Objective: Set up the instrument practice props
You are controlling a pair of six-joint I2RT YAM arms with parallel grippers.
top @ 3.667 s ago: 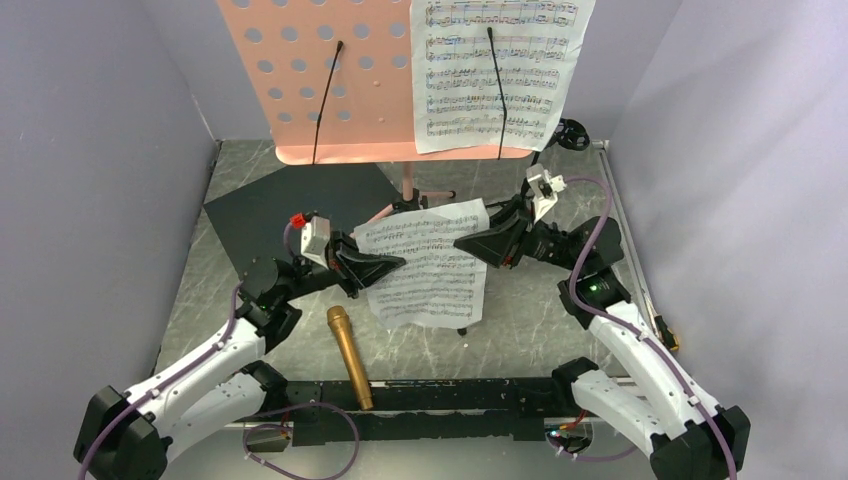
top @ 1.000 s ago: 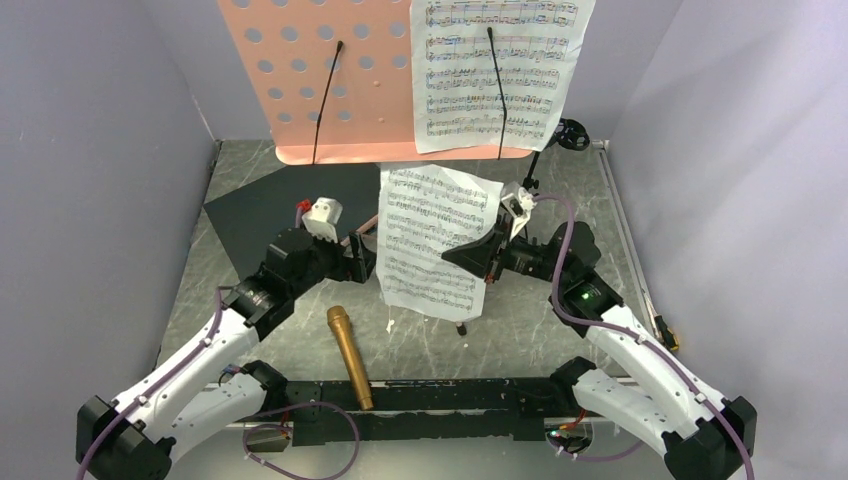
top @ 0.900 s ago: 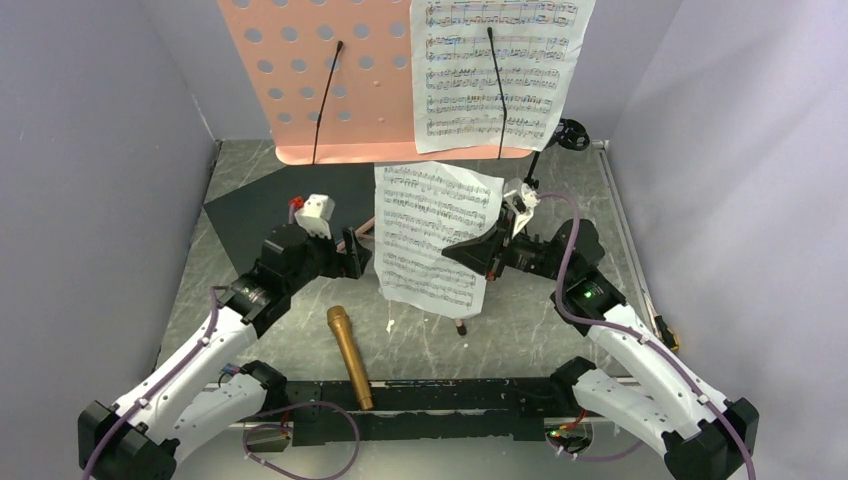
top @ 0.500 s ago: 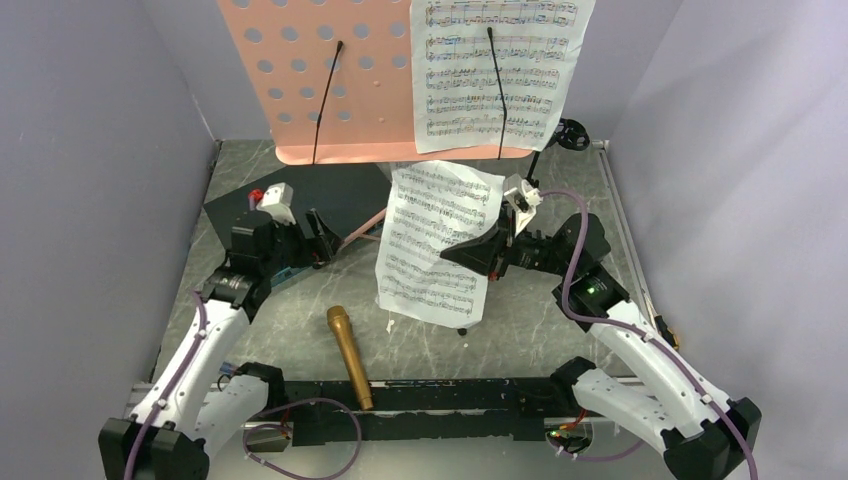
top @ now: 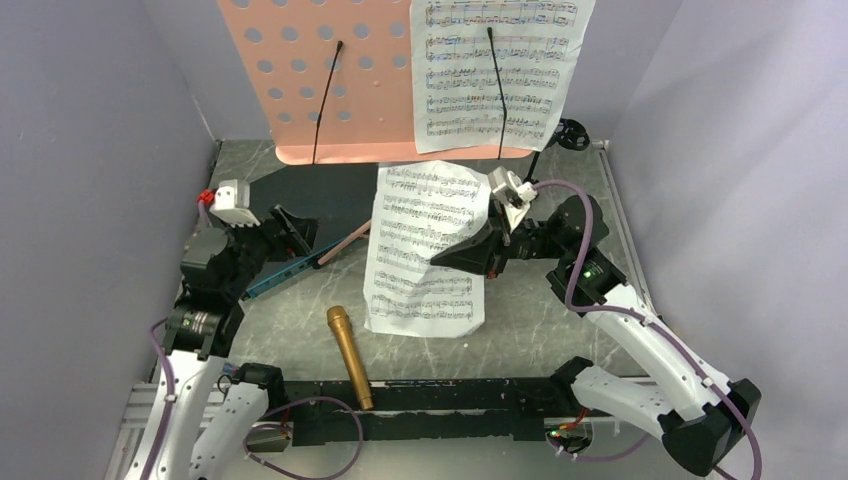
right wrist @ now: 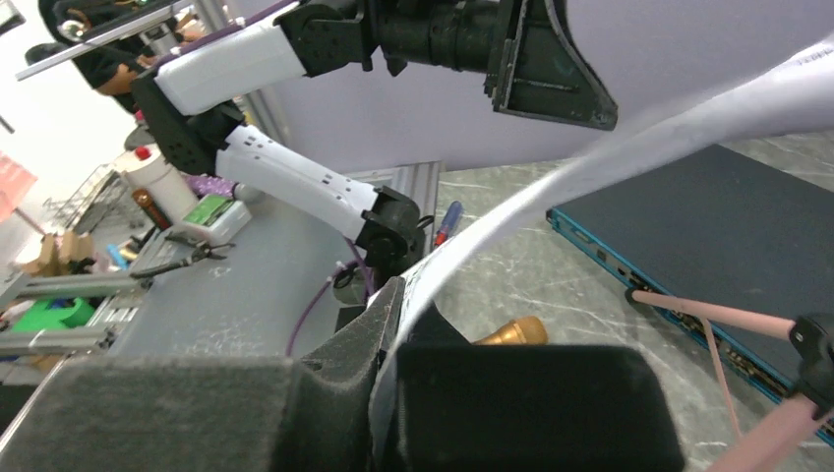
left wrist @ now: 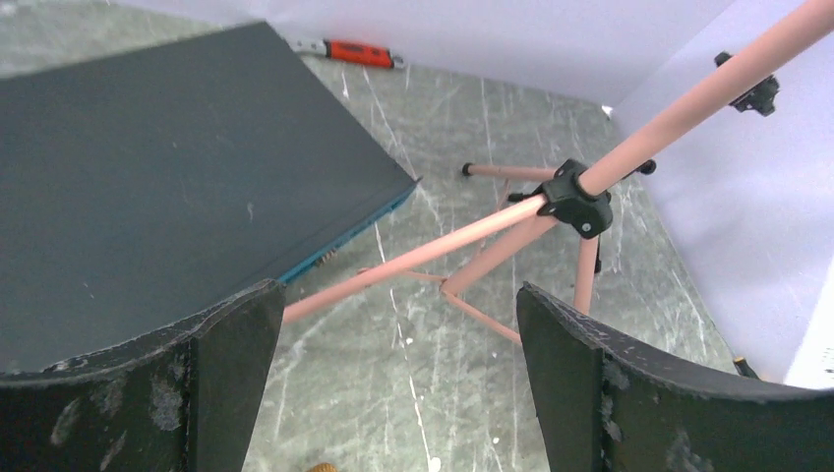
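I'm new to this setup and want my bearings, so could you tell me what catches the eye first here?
The pink music stand at the back stands out most, with one sheet-music page on its right half. In the middle, the right gripper is shut on a second page and holds it up. A gold microphone lies near the front edge, and the left gripper stands open at the left.

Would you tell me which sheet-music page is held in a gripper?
The lower page, pinched by the right gripper; the other page rests on the pink stand.
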